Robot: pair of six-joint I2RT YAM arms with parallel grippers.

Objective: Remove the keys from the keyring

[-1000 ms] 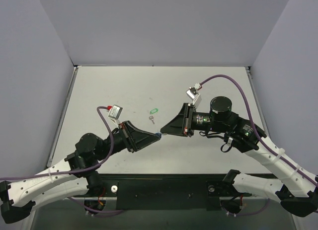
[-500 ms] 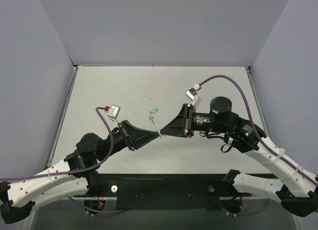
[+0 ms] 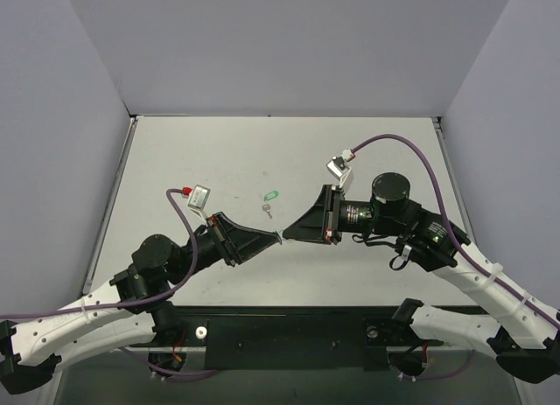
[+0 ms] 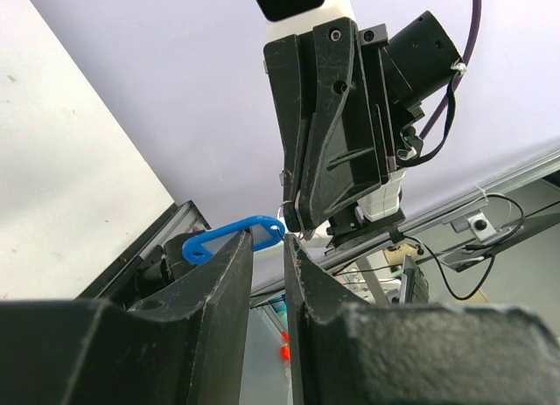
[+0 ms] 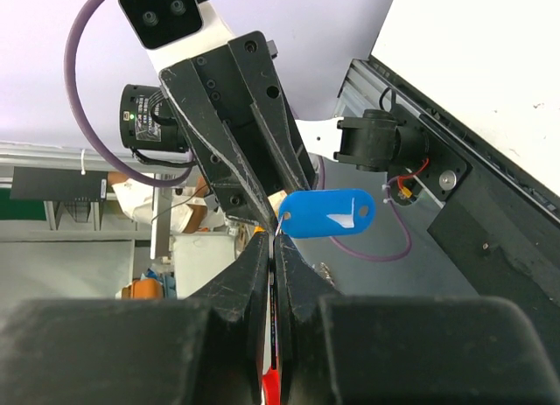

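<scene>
The left arm (image 3: pixel 149 261) extends from 7 o'clock. The left tool (image 3: pixel 276 239) points toward 3 o'clock, its fingertips at the blue tag (image 5: pixel 328 214) above the mid-tabletop (image 3: pixel 219 151). The right arm (image 3: pixel 420 234) extends from 5 o'clock. The right tool (image 3: pixel 287 236) points toward 8 o'clock, tip to tip with the left, clenched at the tag's ring end; what it pinches is too small to tell.

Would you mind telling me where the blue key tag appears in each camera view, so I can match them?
Top external: blue key tag is a barely visible speck at centre.
Left wrist: the tag sits just left of centre, at the left gripper's fingertips.
Right wrist: the tag sits centre, just above the right gripper.
Shared landmark: the two grippers' tips meeting.
</scene>
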